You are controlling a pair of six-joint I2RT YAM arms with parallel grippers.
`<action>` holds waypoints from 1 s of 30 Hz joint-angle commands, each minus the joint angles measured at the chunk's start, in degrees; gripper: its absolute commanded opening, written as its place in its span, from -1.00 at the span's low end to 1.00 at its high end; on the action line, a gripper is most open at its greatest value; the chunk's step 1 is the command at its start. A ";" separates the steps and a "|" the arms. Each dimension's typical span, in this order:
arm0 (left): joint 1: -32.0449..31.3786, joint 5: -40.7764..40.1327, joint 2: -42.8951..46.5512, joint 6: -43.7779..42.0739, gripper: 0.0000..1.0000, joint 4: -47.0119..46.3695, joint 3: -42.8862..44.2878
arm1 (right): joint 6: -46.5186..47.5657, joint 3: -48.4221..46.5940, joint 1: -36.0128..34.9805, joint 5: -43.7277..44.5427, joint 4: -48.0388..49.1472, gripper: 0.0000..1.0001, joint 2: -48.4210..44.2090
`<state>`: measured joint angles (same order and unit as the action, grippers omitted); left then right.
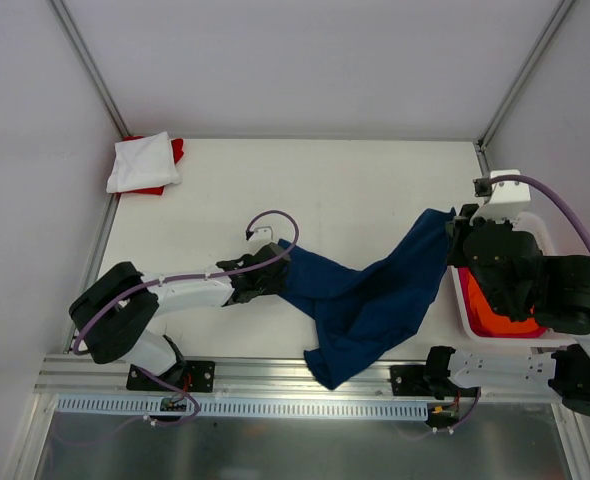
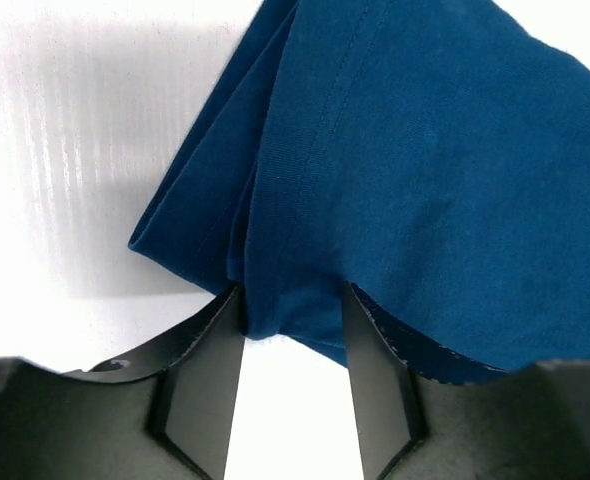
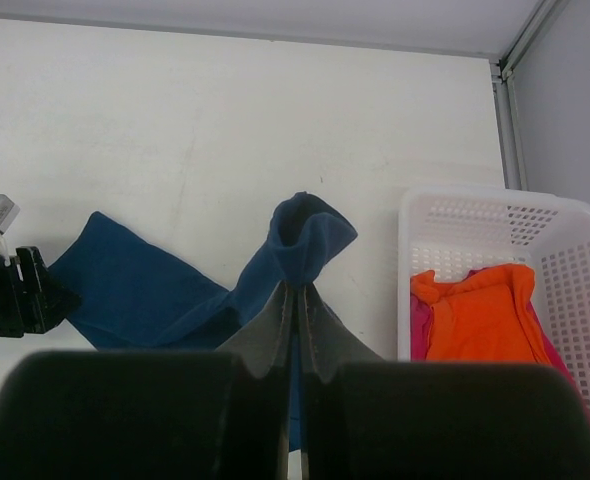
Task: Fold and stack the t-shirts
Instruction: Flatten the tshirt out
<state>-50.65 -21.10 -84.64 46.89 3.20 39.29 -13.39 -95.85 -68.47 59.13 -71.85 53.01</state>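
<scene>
Item, blue shirt point(image 1: 375, 295), crumpled just beside the basket point(image 3: 495, 200): we hold one bunched end pinched tight in the right gripper point(image 3: 295, 300), with the left gripper point(image 2: 291, 300) half-closed astride the far hem, its grip unsure; we judge the step to be spreading, which next calls for pulling the shirt flat.

Five t-shirts (navy point(image 1: 375, 290), white point(image 1: 143, 162), red point(image 1: 177, 150), orange point(image 3: 475, 315), magenta point(image 3: 418, 335)), one plastic lattice basket point(image 3: 495, 225)
</scene>
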 commanded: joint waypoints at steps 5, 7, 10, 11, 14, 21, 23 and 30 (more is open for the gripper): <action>-0.59 0.18 -0.35 -0.05 -0.63 -1.53 1.58 | -0.85 0.49 0.44 0.54 0.31 -0.99 -0.54; -0.59 0.01 -0.44 -0.05 -0.81 -1.53 1.58 | -0.94 0.75 0.44 0.54 0.31 -0.99 -0.46; -0.59 -0.43 -0.44 -0.05 -1.00 -1.44 1.41 | -1.11 1.02 0.61 0.54 0.31 -0.99 -0.46; -0.59 -0.43 -0.35 -0.14 -1.00 -1.44 1.41 | -1.20 1.11 0.62 0.54 0.31 -0.99 -0.54; -0.59 -0.96 -0.26 -0.57 -1.00 -1.36 1.41 | -1.29 1.55 0.62 0.54 0.31 -0.99 -0.54; -0.59 -3.67 6.49 -4.78 -1.00 1.97 2.81 | -2.17 4.27 1.23 0.46 0.40 -0.99 -1.42; -0.59 -6.65 13.49 -8.56 -1.00 5.22 4.30 | -2.52 5.23 1.32 0.46 0.31 -0.99 -2.12; -0.59 -9.04 38.39 -24.38 -1.00 20.14 15.80 | -0.24 12.87 1.32 -6.57 6.54 -0.99 -11.34</action>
<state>-50.70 -26.26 -54.72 32.14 15.33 48.69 -15.05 -85.27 -67.35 55.99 -69.69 45.69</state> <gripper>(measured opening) 0.018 0.015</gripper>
